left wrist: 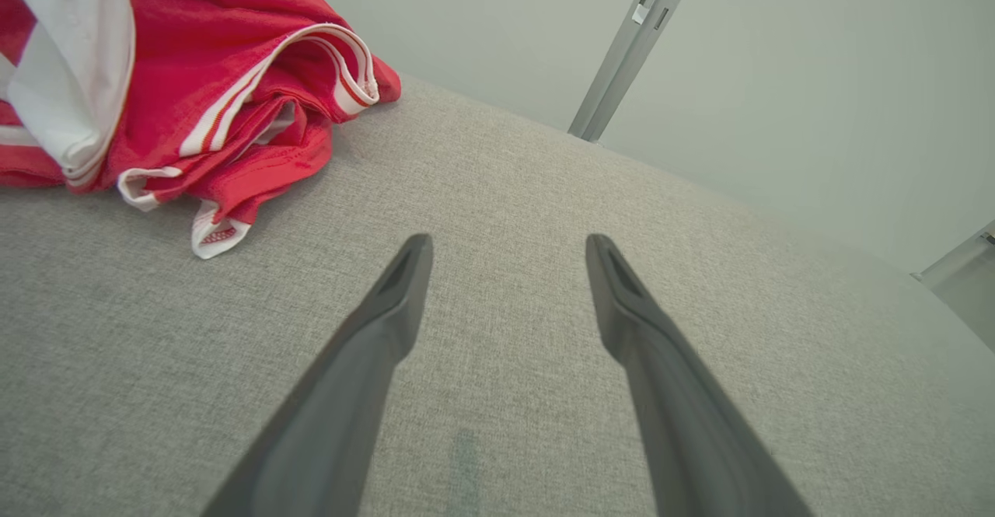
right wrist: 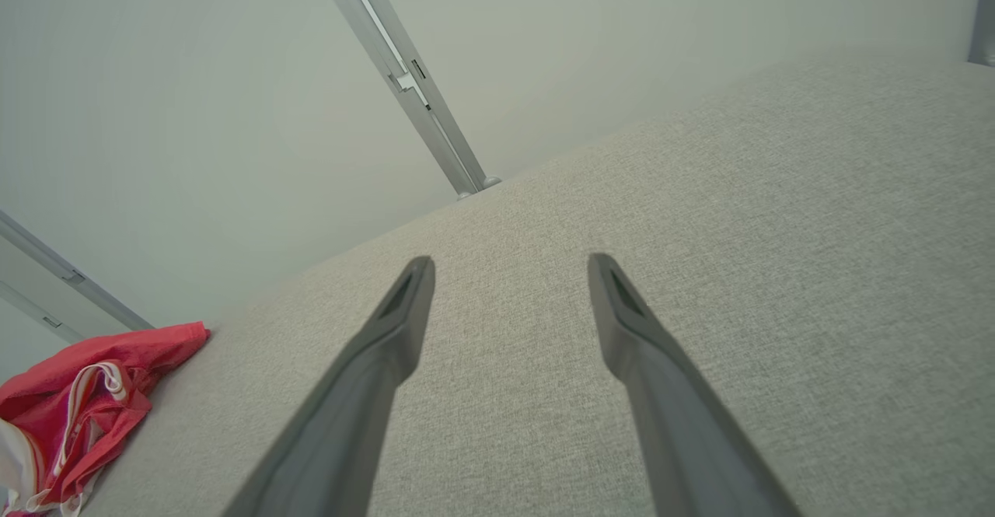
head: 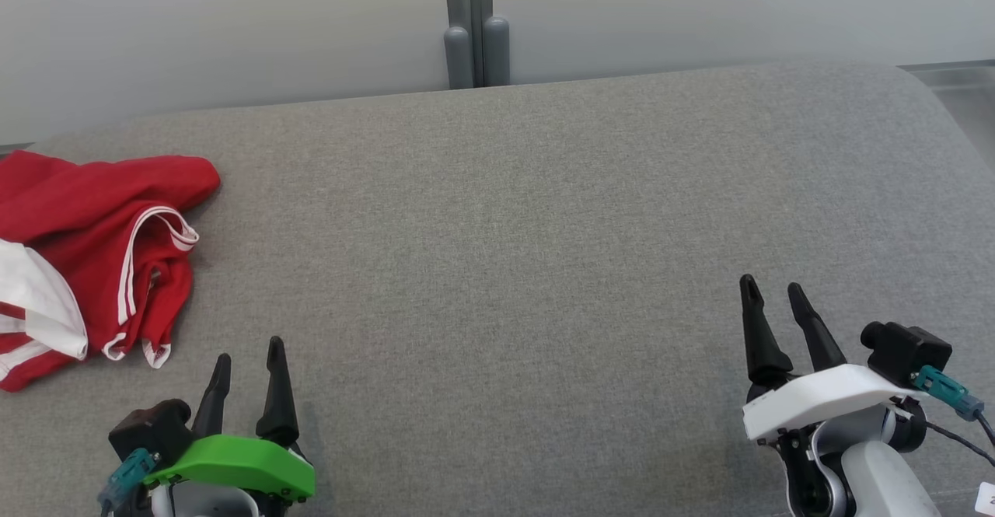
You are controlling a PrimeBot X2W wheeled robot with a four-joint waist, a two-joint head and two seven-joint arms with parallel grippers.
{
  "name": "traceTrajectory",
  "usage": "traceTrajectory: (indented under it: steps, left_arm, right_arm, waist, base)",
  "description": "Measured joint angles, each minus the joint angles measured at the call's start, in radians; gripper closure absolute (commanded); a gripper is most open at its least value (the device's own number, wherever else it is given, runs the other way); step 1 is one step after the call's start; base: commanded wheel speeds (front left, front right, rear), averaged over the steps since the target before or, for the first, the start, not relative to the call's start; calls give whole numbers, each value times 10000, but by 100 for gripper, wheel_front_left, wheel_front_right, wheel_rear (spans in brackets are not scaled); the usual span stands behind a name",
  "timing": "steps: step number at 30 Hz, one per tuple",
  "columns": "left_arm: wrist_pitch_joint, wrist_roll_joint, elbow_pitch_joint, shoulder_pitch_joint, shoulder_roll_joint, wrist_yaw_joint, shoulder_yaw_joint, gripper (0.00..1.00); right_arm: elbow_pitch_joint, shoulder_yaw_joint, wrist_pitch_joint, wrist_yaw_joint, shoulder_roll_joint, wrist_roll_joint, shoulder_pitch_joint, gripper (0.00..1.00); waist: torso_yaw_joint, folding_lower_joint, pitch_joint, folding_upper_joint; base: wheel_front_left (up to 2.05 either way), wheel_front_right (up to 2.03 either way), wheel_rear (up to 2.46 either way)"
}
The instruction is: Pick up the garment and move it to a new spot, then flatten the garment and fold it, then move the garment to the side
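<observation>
**Head view.** We see the red garment (head: 93, 253), trimmed with white stripes and a white panel. It lies crumpled at the far left of the grey fabric surface (head: 505, 268) and is partly cut off by the left edge. The left gripper (head: 249, 350), under its green cover (head: 233, 462), sits at the lower left, just beside the garment's near hem but apart from it. Its 2 dark fingers are spread wide and grasp nothing. The right gripper (head: 771, 282), under its white cover (head: 816, 396), sits at the lower right, well apart from the garment. Its 2 fingers are likewise spread and empty. A grey post (head: 476, 27) stands behind the surface against the pale wall (head: 233, 19).

**Left wrist view.** We find the garment (left wrist: 233, 74) at the upper left. Its white-edged hem lies near the parted fingers without touching them.

**Right wrist view.** We find the garment (right wrist: 85, 392) in the lower left corner, well apart from the parted fingers.
</observation>
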State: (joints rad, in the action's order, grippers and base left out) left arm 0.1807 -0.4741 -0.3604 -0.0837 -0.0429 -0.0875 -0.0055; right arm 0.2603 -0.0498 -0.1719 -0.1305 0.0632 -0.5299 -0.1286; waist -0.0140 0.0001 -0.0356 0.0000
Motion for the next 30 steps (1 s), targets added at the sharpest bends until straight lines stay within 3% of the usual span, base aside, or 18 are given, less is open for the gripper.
traceTrajectory:
  steps: [30]
  left_arm:
    - [616,2441,-228,60,-27,405,-104,0]
  right_arm:
    - [232,-146,-683,0,-23,2656,2,0]
  waist:
    - [-96,0,74,0]
  base:
    - [0,0,0]
